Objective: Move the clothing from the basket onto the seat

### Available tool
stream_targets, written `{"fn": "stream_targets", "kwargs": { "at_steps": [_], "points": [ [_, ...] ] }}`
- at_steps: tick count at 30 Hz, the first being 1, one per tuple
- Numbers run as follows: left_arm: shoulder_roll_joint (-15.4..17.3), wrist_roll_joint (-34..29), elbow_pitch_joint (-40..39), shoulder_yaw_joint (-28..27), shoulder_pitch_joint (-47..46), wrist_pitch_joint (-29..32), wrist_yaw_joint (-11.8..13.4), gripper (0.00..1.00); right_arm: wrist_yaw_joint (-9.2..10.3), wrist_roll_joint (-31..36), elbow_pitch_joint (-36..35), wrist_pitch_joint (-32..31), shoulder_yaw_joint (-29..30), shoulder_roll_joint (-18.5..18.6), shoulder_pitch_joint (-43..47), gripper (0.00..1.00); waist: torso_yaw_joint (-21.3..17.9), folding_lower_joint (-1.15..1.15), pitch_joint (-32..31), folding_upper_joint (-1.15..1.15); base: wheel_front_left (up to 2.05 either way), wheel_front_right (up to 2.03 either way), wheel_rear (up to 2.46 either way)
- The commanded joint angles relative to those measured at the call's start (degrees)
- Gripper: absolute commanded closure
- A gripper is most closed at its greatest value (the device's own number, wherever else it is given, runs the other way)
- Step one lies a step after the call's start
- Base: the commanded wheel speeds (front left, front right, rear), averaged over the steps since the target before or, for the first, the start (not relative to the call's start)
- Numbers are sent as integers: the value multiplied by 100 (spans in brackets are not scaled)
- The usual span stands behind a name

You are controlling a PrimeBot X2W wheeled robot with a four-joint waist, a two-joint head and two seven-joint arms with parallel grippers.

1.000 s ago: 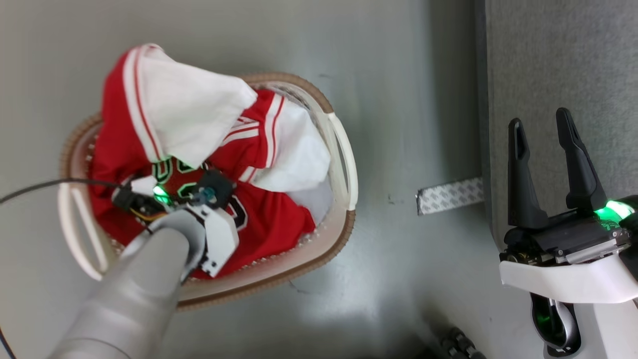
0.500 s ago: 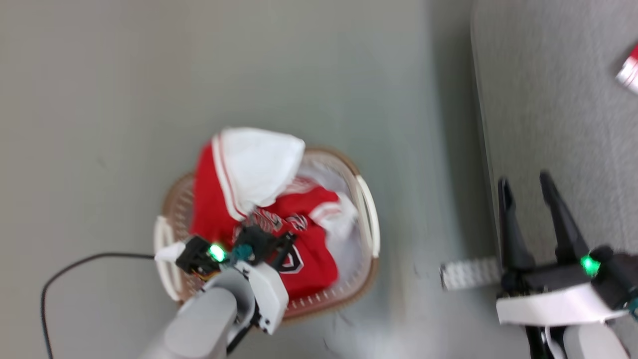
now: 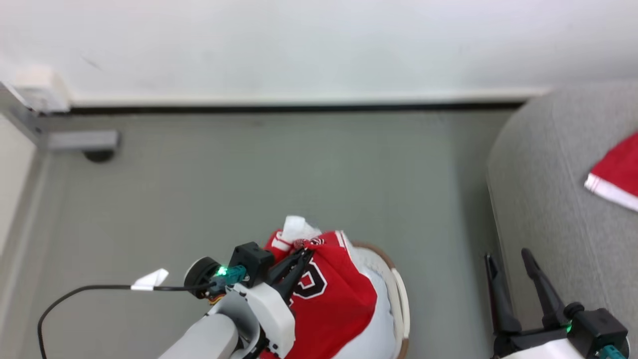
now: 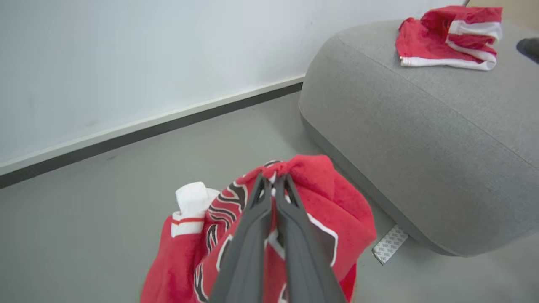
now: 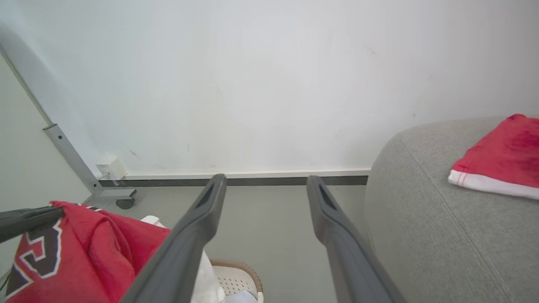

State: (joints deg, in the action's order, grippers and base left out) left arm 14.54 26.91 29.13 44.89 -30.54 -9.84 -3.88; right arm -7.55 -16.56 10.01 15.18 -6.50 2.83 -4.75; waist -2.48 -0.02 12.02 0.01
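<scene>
My left gripper [image 3: 305, 253] is shut on a fold of red clothing [image 3: 336, 299] with white-outlined black lettering, held up above the basket [image 3: 400, 294], whose white wall and brown rim peek out to the right. In the left wrist view the pinched fingertips [image 4: 273, 180] bite the top of the bunched garment [image 4: 337, 210]. The grey seat [image 3: 548, 189] lies to the right, with another red-and-white piece of clothing [image 3: 615, 174] on top of it. My right gripper [image 3: 507, 255] stands open and empty beside the seat's edge, its fingers [image 5: 210, 210] spread wide.
A white wall with a dark baseboard [image 3: 299, 107] runs along the back. A metal frame foot on a caster [image 3: 82, 142] stands far left. A black cable [image 3: 99, 288] trails over the grey floor. A strip of white tape [image 4: 389, 249] lies by the seat's base.
The head camera has swung up, now showing the wall. My left gripper has lifted the red garment up out of the basket. The right gripper stays open.
</scene>
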Motion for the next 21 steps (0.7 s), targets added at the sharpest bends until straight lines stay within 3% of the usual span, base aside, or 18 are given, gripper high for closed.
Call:
{"fn": "stream_targets", "kwargs": {
  "at_steps": [1, 11, 21],
  "points": [
    [54, 105, -133, -24, 101, 43, 33, 100, 13, 19, 38, -4, -3, 13, 94, 0, 268, 2, -469, -1, 0, 0, 0],
    [509, 279, -1829, -130, 553, 738, 450, 100, 13, -128, 261, -5, -238, 13, 527, 0, 305, 2, -1204, -1, 0, 0, 0],
    [813, 394, -2692, -264, 800, 1103, 781, 100, 13, 24, 245, -4, -546, 13, 773, 0, 173, 2, -1524, -1, 0, 0, 0]
  ]
}}
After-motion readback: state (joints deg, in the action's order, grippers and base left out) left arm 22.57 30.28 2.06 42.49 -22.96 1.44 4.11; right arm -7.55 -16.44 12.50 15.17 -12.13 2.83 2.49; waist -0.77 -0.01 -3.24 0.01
